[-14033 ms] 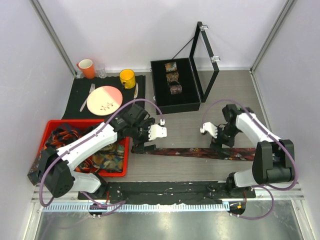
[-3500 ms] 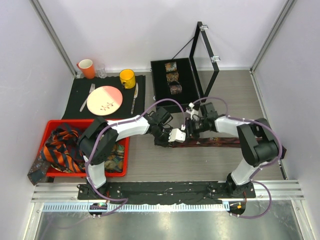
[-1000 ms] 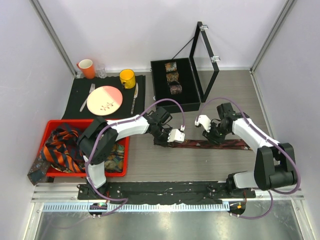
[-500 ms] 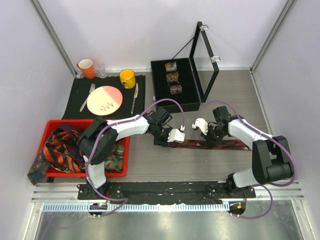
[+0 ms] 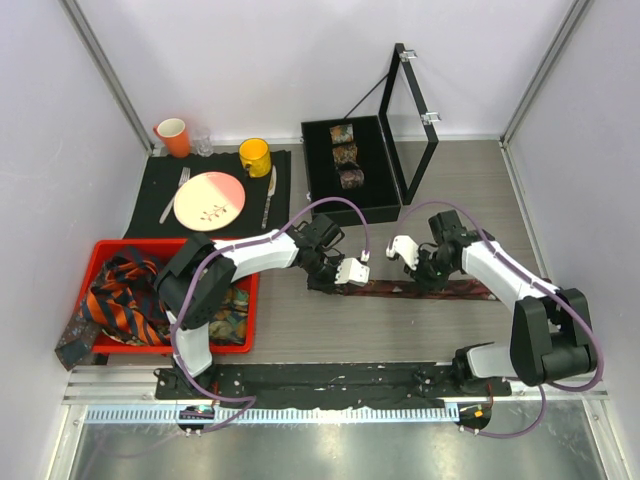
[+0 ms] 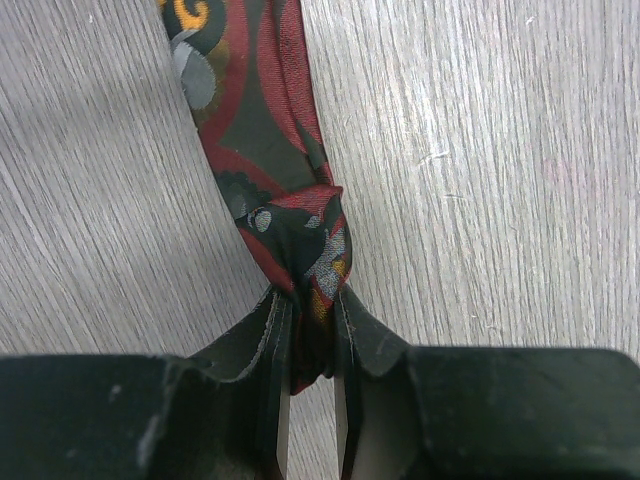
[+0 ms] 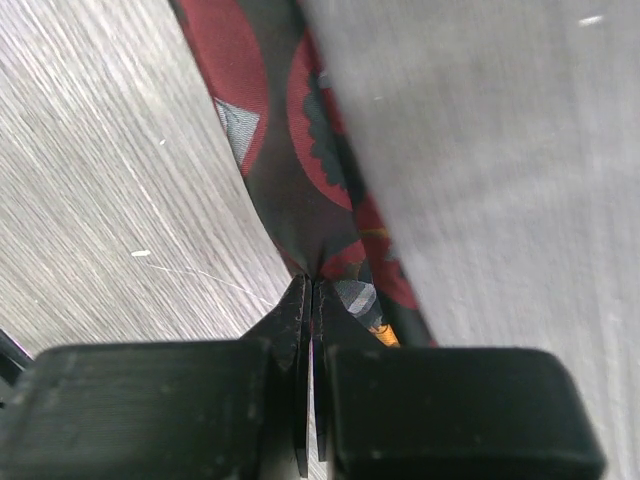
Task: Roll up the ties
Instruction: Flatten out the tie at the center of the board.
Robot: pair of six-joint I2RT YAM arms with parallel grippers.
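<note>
A dark red patterned tie (image 5: 385,288) lies flat across the wooden table between the two arms. My left gripper (image 5: 332,278) is shut on its bunched left end, and the left wrist view shows the fabric (image 6: 262,130) pinched between the fingers (image 6: 310,330). My right gripper (image 5: 424,278) is shut on the tie further right. In the right wrist view the cloth (image 7: 290,170) is puckered where the closed jaws (image 7: 312,300) meet it. Three rolled ties (image 5: 345,156) sit in the black case. Loose striped and patterned ties (image 5: 125,290) fill the red bin.
The black case (image 5: 320,200) stands behind the tie with its lid (image 5: 410,110) raised. The red bin (image 5: 110,246) is at the left. A black placemat (image 5: 150,195) at back left holds a plate (image 5: 209,200), cutlery, a yellow mug (image 5: 254,156), an orange cup (image 5: 173,136) and a glass.
My right gripper has slid a little left along the tie and closed on it. The left gripper has moved down and across and closed on the tie.
</note>
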